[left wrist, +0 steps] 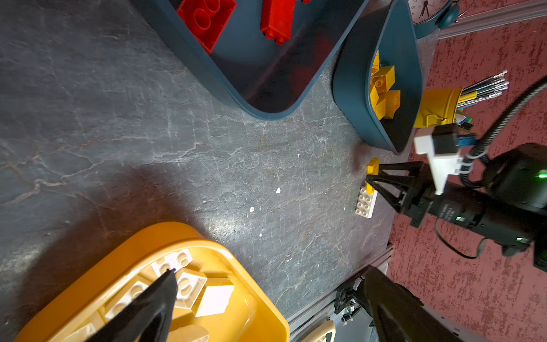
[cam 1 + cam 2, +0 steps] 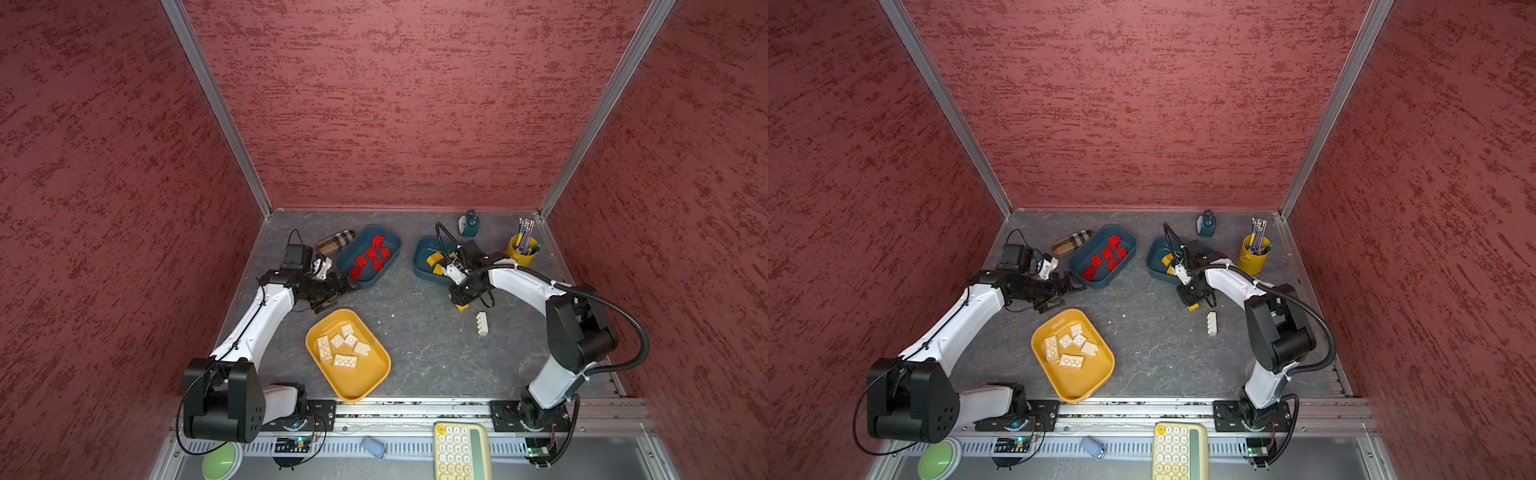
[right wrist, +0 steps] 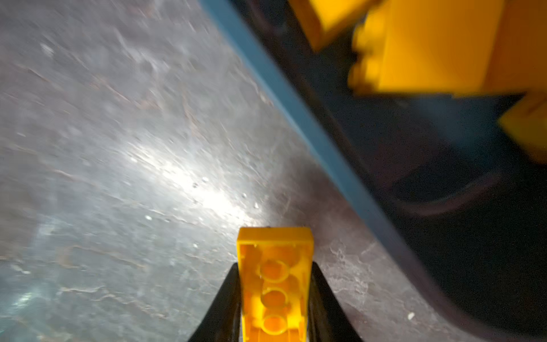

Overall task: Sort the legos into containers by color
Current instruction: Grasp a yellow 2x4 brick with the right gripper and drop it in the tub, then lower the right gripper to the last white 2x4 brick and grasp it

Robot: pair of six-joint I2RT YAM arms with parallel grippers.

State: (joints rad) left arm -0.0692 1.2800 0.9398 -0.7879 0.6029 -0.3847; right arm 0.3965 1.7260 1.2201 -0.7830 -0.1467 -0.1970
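Observation:
My right gripper is shut on a yellow oblong lego, its hollow underside facing the camera. In both top views it hangs low over the table just in front of the teal container that holds other yellow legos. A white oblong lego lies on the table beside it. My left gripper stands open and empty between the teal container of red legos and the mustard container, which holds several white legos.
At the back right stand a yellow cup with pens and a small teal clock. A plaid pouch lies to the left of the red legos' container. A keypad and a green button sit below the front rail.

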